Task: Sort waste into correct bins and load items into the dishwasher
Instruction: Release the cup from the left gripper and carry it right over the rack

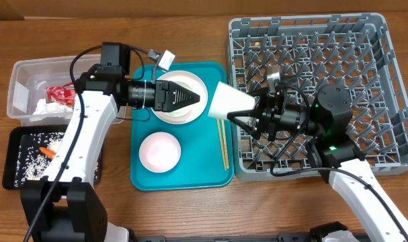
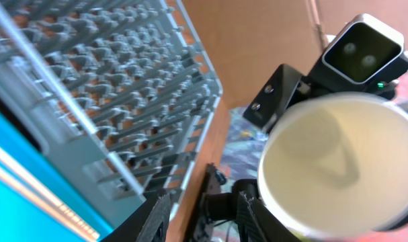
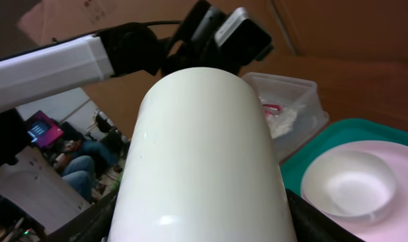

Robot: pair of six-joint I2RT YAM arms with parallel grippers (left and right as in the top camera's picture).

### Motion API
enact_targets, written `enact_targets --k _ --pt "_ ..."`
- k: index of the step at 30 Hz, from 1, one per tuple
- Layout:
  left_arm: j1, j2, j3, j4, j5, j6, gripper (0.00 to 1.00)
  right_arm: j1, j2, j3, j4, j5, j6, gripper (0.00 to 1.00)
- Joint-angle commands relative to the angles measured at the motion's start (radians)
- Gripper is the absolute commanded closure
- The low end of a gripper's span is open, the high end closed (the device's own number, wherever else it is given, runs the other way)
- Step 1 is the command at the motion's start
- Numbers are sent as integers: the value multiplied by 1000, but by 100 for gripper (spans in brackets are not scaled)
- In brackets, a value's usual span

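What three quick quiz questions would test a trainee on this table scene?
1. True or false: the right claw grips the small white cup.
2. Where do the thin wooden chopsticks lie? A) in a grey rack, B) on the large teal plastic tray, C) in a white bowl.
3. Which container holds the red shiny snack wrapper?

Key: 1 true; 2 B; 3 the clear rectangular plastic tub.
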Motion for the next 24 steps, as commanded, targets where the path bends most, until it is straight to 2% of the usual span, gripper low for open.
enact_targets --k 1,5,12,15,20,24 --pt "-5 -14 15 -7 -71 -9 64 -34 -5 26 -30 109 -8 55" --pt "-5 -14 15 -7 -92 -24 64 -89 -4 26 -163 219 -95 54" --pt "-5 -14 15 -7 -119 -35 65 -211 -4 85 -421 380 -143 56" --pt "-5 -14 15 -7 -138 -35 64 -235 -4 187 -578 446 -193 57" --pt "-5 -14 15 -18 -177 -35 65 -233 24 455 -943 700 -270 59" --pt "-5 -14 15 -51 -309 -72 66 -233 86 640 -1220 854 -269 61"
